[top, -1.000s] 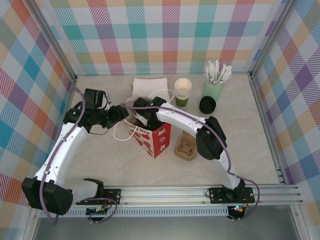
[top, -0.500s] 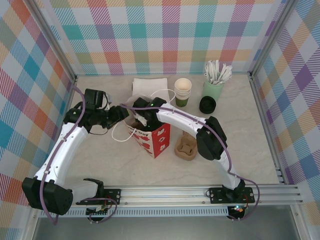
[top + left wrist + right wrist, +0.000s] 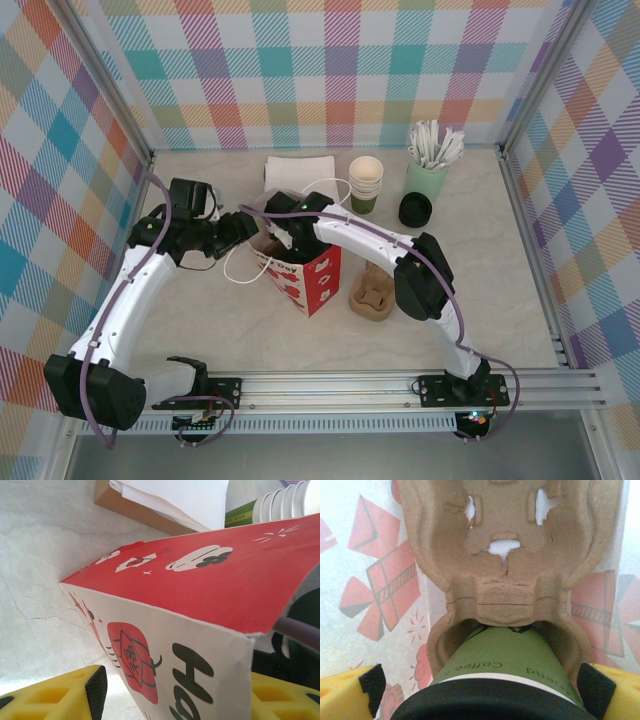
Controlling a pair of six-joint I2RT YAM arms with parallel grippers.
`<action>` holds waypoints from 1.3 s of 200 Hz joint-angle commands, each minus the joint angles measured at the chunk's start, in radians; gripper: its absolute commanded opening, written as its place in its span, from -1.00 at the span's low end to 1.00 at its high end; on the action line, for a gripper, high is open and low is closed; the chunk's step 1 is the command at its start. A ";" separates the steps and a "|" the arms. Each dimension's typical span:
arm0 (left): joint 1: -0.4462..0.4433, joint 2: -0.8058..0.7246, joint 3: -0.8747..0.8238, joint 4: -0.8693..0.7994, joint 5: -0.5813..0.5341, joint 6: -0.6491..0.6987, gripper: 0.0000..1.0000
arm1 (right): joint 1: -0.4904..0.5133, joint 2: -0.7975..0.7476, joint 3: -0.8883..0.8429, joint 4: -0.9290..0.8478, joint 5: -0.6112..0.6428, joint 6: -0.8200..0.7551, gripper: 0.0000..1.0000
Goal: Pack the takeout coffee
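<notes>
While coffee cup (image 3: 495, 666) is sitting in holder (image 3: 505, 545) inside bag (image 3: 308, 282), my right jaws are standing open around it; left jaws: cannot tell.

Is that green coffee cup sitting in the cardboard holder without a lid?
No, a black lid caps the green cup, which sits in the holder.

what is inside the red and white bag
A pulp carrier, with the black-lidded green coffee cup seated in its near pocket; far pocket empty. The carrier hides the bag floor.
</notes>
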 commanded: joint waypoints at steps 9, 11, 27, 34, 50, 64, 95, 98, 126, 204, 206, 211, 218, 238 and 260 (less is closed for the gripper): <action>0.011 -0.010 -0.017 0.003 0.015 0.009 0.18 | 0.004 -0.040 0.072 -0.043 0.005 0.025 1.00; 0.011 -0.011 -0.017 0.003 0.016 0.009 0.18 | 0.004 -0.040 0.075 -0.045 0.005 0.026 1.00; 0.011 -0.011 -0.021 0.005 0.018 0.009 0.18 | 0.004 -0.040 0.101 -0.061 0.004 0.029 0.99; 0.011 -0.010 -0.023 0.006 0.019 0.008 0.19 | 0.004 -0.042 0.113 -0.069 0.008 0.032 1.00; 0.011 -0.010 -0.025 0.009 0.018 0.008 0.19 | 0.004 -0.044 0.145 -0.093 0.018 0.037 1.00; 0.011 -0.010 -0.028 0.011 0.018 0.007 0.19 | 0.004 -0.044 0.174 -0.115 0.025 0.040 0.99; 0.011 -0.013 -0.033 0.015 0.019 0.007 0.21 | 0.004 -0.060 0.224 -0.144 0.024 0.046 0.99; 0.011 -0.012 -0.033 0.016 0.019 0.006 0.21 | 0.004 -0.062 0.228 -0.145 0.025 0.046 0.99; 0.011 -0.013 -0.039 0.018 0.019 0.005 0.22 | 0.004 -0.071 0.285 -0.182 0.027 0.054 0.99; 0.011 -0.010 -0.036 0.023 0.023 0.001 0.25 | 0.002 -0.112 0.398 -0.236 0.021 0.071 1.00; 0.011 -0.010 -0.036 0.024 0.023 0.000 0.25 | 0.002 -0.114 0.401 -0.237 0.021 0.071 1.00; 0.011 -0.009 -0.037 0.026 0.023 0.000 0.26 | 0.002 -0.115 0.409 -0.239 0.022 0.072 1.00; 0.011 -0.008 -0.037 0.026 0.025 -0.003 0.26 | 0.002 -0.120 0.419 -0.244 0.029 0.075 1.00; 0.011 -0.007 -0.040 0.035 0.032 -0.012 0.28 | -0.005 -0.137 0.442 -0.249 0.025 0.089 1.00; 0.011 -0.006 -0.039 0.040 0.034 -0.015 0.32 | -0.012 -0.168 0.457 -0.244 0.015 0.097 1.00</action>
